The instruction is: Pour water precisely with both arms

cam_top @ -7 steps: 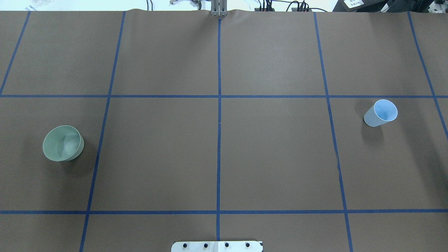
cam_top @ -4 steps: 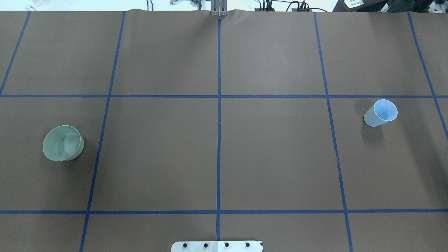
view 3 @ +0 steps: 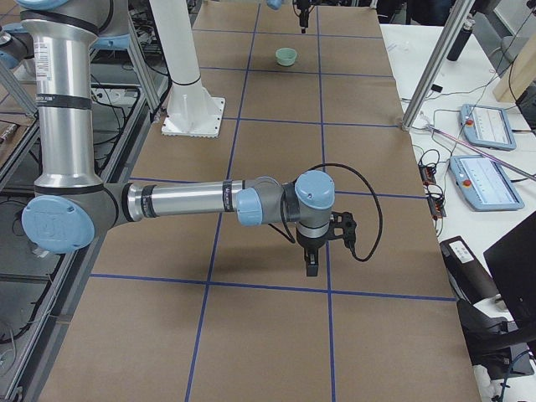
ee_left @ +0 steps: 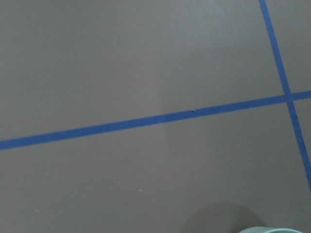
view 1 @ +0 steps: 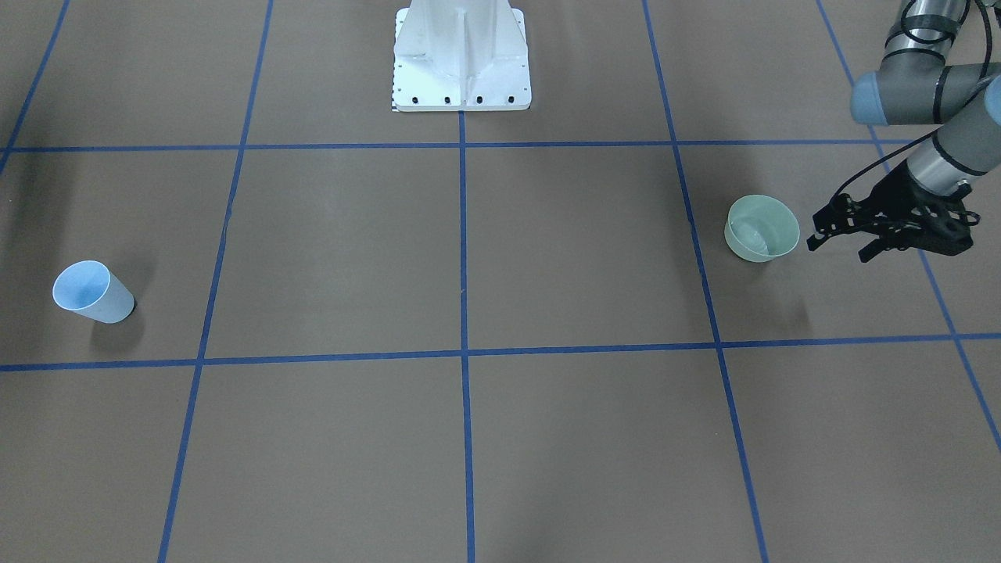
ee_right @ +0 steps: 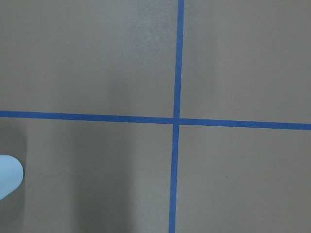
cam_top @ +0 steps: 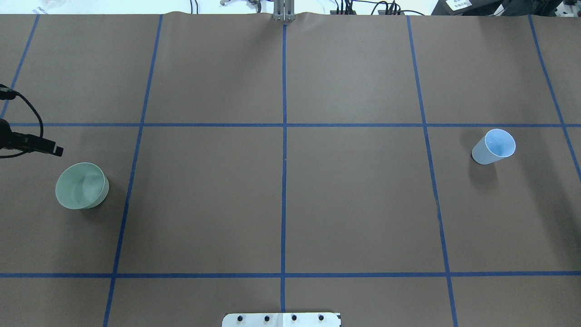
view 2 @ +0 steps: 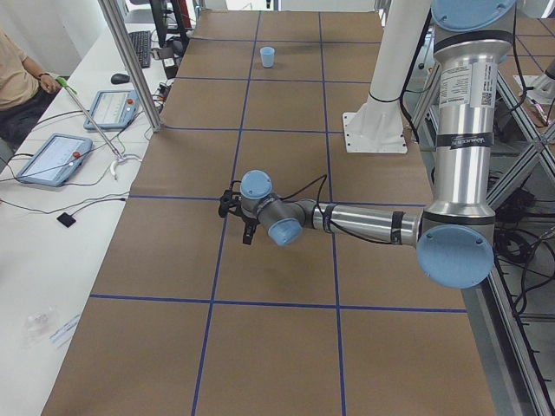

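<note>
- Two arms are at the table, and both grippers can be judged. The left one's fingers (view 1: 872,250) stand well spread with nothing between them.
- The left arm (view 2: 364,224) extends low over the table (cam_top: 281,204), and its gripper points toward the green cup (view 1: 762,228).
- The green cup stands upright just beside that gripper, on the side toward the table's middle. A narrow gap shows between fingertips and cup wall, so there is no contact.
- The water (cam_top: 88,184) shows as a pale sheen inside the green cup. It therefore lies just beside the spread left gripper and is not in its hold.
- The overhead view shows only one black fingertip and a loop of cable at the left edge, slightly beyond the cup as seen from the robot.
- The left wrist view takes in only a sliver of the green cup's rim, at its bottom edge.
- The white pedestal (view 1: 461,55) stands at the robot's edge of the table, well apart from both cups.
- The blue cup (cam_top: 494,146) stands upright on the robot's right half, well apart from the green cup. Whether it holds any water cannot be told.
- The right arm (view 3: 184,201) extends over the table with the right gripper (view 3: 311,264) pointing fingers-down. Only the side view shows it, with its fingers spread and nothing between them.
- The right wrist view catches the blue cup's edge at its left border.
- Farthest out, a person (view 2: 17,82) sits at a white bench with tablets (view 2: 52,158).
</note>
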You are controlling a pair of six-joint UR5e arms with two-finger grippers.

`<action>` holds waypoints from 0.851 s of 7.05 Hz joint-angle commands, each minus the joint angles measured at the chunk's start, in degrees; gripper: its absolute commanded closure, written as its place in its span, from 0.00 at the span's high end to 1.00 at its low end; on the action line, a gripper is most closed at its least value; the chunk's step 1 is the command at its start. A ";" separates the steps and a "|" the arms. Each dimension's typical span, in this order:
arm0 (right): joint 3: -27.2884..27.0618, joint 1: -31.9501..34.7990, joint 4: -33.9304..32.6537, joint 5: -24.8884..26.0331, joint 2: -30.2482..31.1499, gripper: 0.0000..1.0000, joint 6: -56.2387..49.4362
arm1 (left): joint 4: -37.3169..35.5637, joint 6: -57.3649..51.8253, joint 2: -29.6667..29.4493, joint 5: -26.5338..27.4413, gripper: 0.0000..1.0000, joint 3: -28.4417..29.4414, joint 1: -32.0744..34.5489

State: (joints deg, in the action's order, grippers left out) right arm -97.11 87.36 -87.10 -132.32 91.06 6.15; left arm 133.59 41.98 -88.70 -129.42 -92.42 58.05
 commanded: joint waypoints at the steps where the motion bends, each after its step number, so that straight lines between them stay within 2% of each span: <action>1: -0.01 0.00 0.00 -0.13 0.09 1.00 0.00 | 0.44 1.70 0.89 0.75 0.99 -1.01 -5.13; 2: -0.01 0.00 0.00 -0.04 0.09 1.00 0.00 | 0.44 1.71 1.68 1.27 0.88 -1.88 -6.80; 5: 0.08 0.00 0.00 -0.04 0.09 1.00 0.00 | 0.44 1.09 4.76 1.45 0.20 -3.47 -7.08; 6: -0.01 0.00 0.00 -0.04 0.09 1.00 0.00 | 0.36 1.09 4.76 1.45 0.02 -3.38 -6.99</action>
State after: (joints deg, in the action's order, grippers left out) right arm -97.06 87.36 -87.10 -132.36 91.14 6.15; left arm 134.01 43.12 -84.17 -127.98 -95.78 51.04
